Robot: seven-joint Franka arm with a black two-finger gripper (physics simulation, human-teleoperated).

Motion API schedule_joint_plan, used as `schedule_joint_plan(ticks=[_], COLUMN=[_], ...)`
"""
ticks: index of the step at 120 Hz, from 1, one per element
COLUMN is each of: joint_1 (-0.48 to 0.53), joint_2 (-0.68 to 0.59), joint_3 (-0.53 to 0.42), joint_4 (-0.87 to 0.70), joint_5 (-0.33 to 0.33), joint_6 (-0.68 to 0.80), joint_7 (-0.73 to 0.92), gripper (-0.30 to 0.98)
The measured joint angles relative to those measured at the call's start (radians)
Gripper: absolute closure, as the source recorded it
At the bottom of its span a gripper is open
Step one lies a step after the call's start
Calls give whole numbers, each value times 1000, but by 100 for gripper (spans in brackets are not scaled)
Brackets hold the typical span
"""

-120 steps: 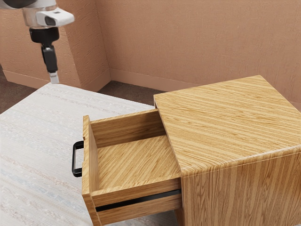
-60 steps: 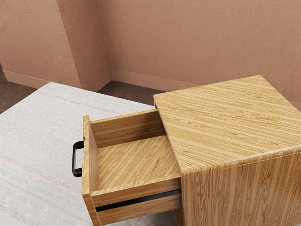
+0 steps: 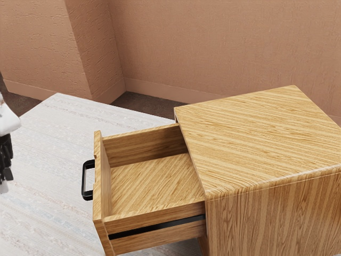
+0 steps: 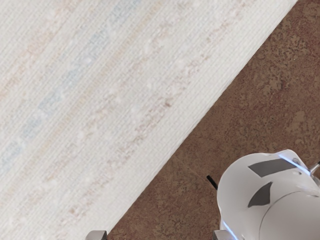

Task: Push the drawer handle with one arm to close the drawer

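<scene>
At the left edge of the exterior view, my gripper (image 3: 4, 185) is partly cut off, pointing down beside the handle and well apart from it. Two grey fingertips stand wide apart at the wrist view's lower edge, so the gripper (image 4: 159, 235) is open, with nothing between them. The wooden drawer (image 3: 149, 178) is pulled far out of its cabinet (image 3: 261, 138) and holds nothing. Its black bar handle (image 3: 84, 181) sits on the front panel, which faces the exterior view's left.
The pale table (image 3: 48, 154) lies under the cabinet and extends to the exterior view's left. In the wrist view the table's edge (image 4: 200, 122) runs diagonally beside brown floor (image 4: 280, 90), with the white robot base (image 4: 250, 200) next to it.
From above the table's far corner, my gripper went out of the exterior view, then came back lower at its left edge. The drawer and handle have not moved.
</scene>
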Motion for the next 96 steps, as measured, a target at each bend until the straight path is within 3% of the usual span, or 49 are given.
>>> schedule_joint_plan(ticks=[15, 33, 96], joint_1=[2, -8, 9], joint_2=[-14, -16, 28], joint_3=[-10, -34, -175], joint_4=[-86, -110, -102], joint_5=[-46, -76, -228], joint_6=[104, 189, 296], joint_7=[-20, -40, -124], gripper=[61, 71, 78])
